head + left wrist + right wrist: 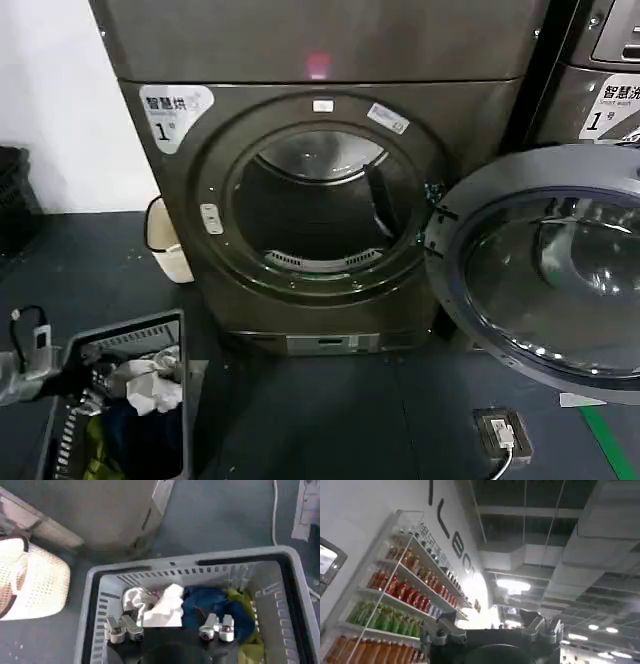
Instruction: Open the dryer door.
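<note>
Dryer door (545, 270) apparently fully open

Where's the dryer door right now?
Head view: the dryer door is swung wide open on the right, hinged at the drum opening, in front of the neighbouring machine.

Grey laundry basket (170, 330) on dark floor (330, 420), holding white, blue and green clothes (200, 605). White wicker bin (165, 240) beside the machine. Shelves of bottled drinks (395, 605).
</note>
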Robot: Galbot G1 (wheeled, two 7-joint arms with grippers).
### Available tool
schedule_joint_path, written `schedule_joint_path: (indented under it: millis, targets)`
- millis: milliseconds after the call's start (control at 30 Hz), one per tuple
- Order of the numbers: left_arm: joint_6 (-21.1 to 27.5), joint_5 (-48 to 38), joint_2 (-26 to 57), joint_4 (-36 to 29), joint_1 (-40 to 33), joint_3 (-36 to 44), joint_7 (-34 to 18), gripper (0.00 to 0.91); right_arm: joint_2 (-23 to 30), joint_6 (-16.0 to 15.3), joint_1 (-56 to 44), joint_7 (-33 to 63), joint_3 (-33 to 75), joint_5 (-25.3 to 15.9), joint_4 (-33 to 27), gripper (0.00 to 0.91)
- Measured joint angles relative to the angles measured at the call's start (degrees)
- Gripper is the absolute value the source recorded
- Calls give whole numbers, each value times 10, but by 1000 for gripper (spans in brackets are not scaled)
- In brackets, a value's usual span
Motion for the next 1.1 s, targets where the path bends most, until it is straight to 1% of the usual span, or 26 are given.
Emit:
schedule_joint_path:
  millis: [100, 167, 333, 533, 667, 1100]
  targets:
    - [15, 34, 7, 2, -6, 3, 24, 907, 4, 1, -4, 0, 3, 0, 0, 907]
    - [24, 40, 8, 2, -8, 3, 26, 907, 5, 1, -4, 0, 3, 1, 1, 907]
    - [22, 43, 5, 1, -6, 2, 30, 907, 6, 2, -6, -2, 3, 1, 6, 907]
    - [18, 57, 3, 14, -4, 2, 34, 907, 6, 2, -6, -2, 5, 0, 6, 907]
    - [19, 80, 8, 16, -6, 1, 61, 907, 5, 2, -5, -2, 7, -1, 6, 907]
    - [19, 92, 14, 19, -7, 0, 65, 907, 5, 2, -2, -1, 3, -2, 8, 907]
